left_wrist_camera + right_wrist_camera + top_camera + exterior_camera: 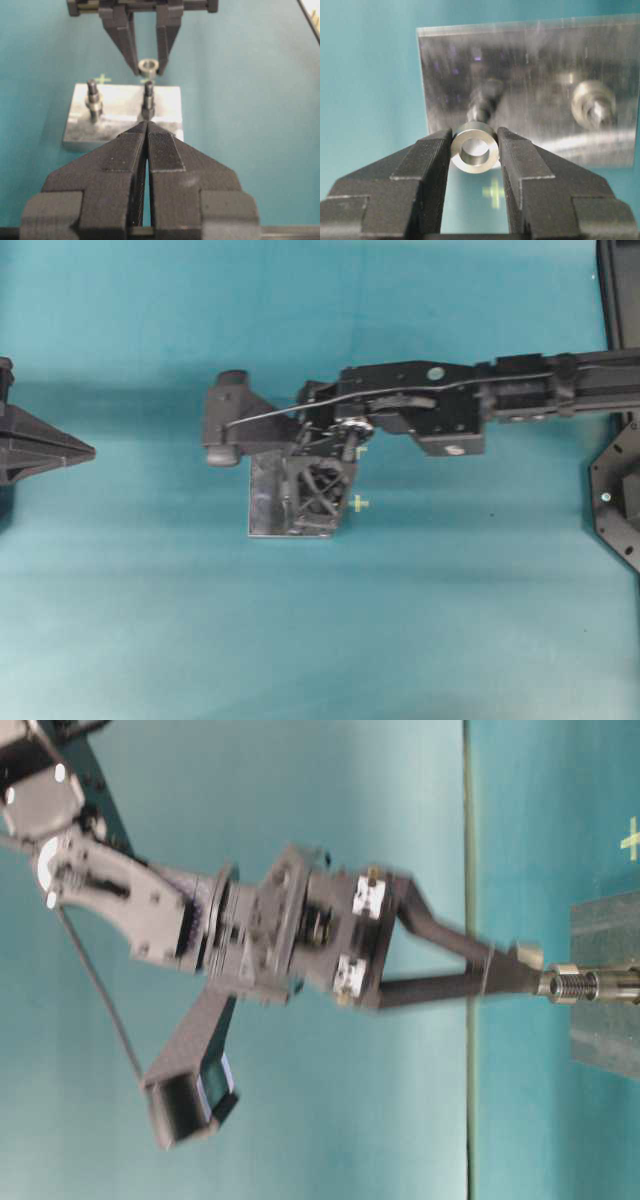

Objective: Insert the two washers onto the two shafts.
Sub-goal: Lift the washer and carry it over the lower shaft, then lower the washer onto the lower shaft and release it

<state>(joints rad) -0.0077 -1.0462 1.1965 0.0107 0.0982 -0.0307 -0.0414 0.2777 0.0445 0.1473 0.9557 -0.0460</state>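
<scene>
Right pincer (475, 150): I clench the washer (474, 147) between my fingertips.
Left pincer (146, 150): closed, empty, away from the work.
Washer: just above the bare shaft (148, 95), not yet threaded.
Left to do: align, lower, release.

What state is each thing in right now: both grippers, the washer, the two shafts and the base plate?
Right gripper: shut on the washer.
Washer: held above the plate, not yet on a shaft.
Left gripper: shut, empty.
Bare shaft: upright, no washer on it.
Other shaft: upright, already carries a ring.
Base plate: flat on the table.
</scene>
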